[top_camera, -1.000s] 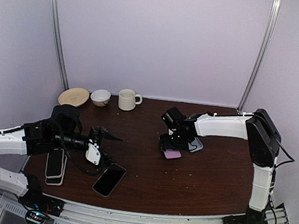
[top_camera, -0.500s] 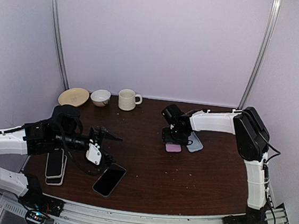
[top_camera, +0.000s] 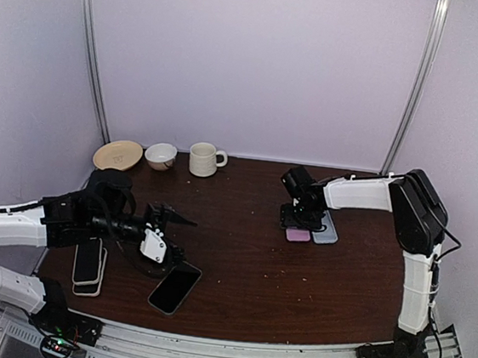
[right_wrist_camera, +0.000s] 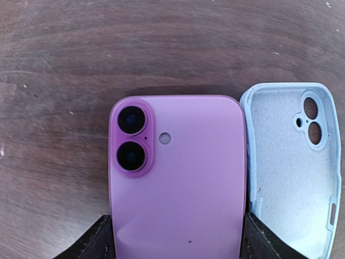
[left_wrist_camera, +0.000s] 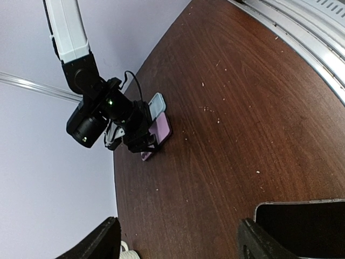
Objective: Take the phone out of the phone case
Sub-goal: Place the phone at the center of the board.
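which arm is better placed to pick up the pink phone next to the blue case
Right. Its gripper hangs directly over the pink phone, fingers closed on its sides, the empty blue case alongside. The left gripper is open, but far across the table, near a black phone.

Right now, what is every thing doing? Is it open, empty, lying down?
Pink phone: out of its case, lying face down.
Blue case: empty, inside up, beside the phone.
Right hand: closed on the pink phone.
Left hand: open, holding nothing.
Black phone: lying flat, screen dark.
Mug: upright.
Bowl: upright.
Plate: lying flat.
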